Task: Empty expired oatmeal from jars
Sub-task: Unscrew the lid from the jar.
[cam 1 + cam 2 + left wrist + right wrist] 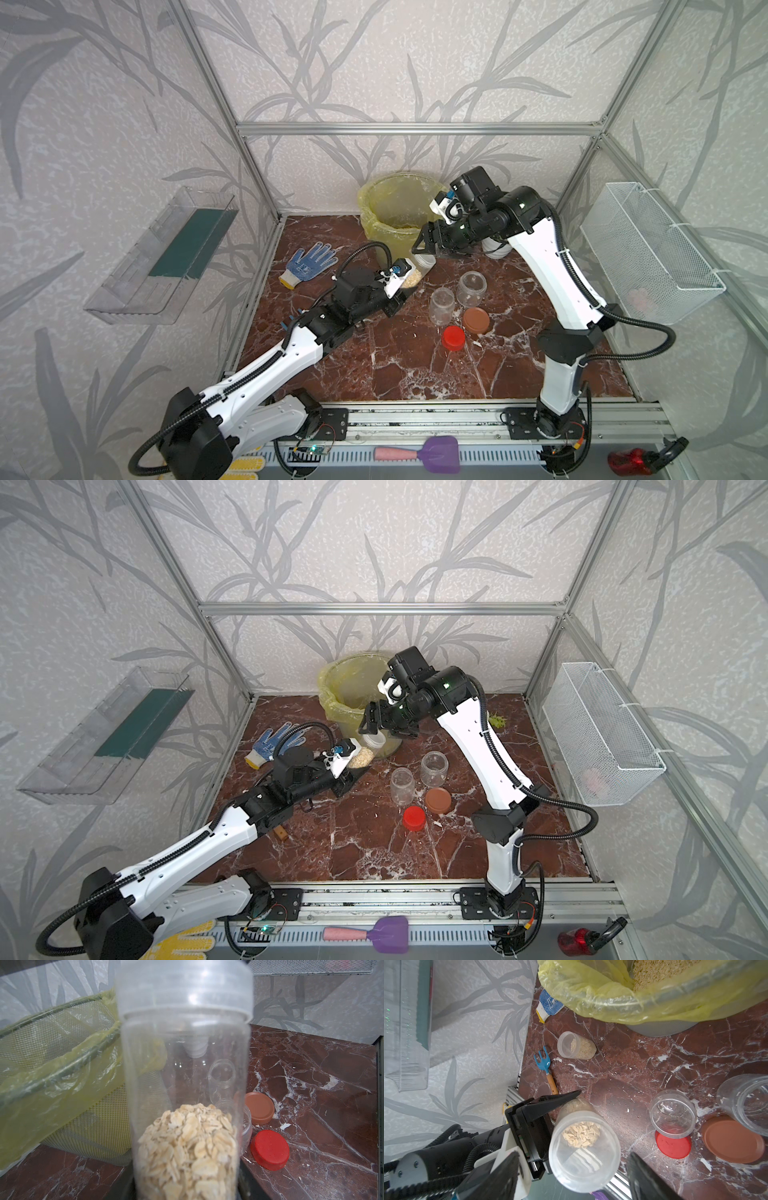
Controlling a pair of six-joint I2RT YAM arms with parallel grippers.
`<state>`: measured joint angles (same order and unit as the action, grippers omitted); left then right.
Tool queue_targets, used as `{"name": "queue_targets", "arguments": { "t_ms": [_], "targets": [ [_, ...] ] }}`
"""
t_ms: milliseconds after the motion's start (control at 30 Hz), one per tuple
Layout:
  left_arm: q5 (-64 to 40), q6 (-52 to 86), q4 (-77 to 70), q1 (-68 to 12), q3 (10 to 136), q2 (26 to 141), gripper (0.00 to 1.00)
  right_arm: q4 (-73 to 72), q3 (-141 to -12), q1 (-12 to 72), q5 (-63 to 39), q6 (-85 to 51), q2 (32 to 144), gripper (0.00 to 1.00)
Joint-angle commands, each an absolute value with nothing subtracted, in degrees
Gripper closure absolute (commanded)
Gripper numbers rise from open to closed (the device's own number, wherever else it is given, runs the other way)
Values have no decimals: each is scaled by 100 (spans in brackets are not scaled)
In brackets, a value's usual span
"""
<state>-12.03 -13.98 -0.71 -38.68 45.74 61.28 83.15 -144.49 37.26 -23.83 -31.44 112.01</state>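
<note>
Just below centre in a top view, the slim jar (420, 268), part-filled with oatmeal (411, 279), sits tilted, clamped low in the left hand (402, 293). The right hand (434, 249) is spread either side of its clear lid (583, 1153), not touching. Light, slick plastic, so the lid's rim looks the best hold.
</note>
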Motion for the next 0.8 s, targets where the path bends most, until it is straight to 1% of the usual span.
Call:
{"name": "queue_targets", "arguments": {
  "t_ms": [0, 467, 633, 767],
  "targets": [
    [-1188, -1547, -149, -3899, 4735, 6047, 100, 9001, -14893, 3764, -2243, -2927, 11416, 19],
    [-1204, -1573, -140, -3894, 4716, 6004, 100, 8931, -14839, 3771, -2487, -2855, 11547, 24],
    [-1216, -1564, -123, -3901, 4727, 6010, 100, 8798, -14895, 3771, -2637, -2870, 11611, 29],
    [-1216, -1564, -115, -3900, 4714, 6003, 100, 8784, -14910, 3778, -2701, -2856, 11652, 31]
  ]
}}
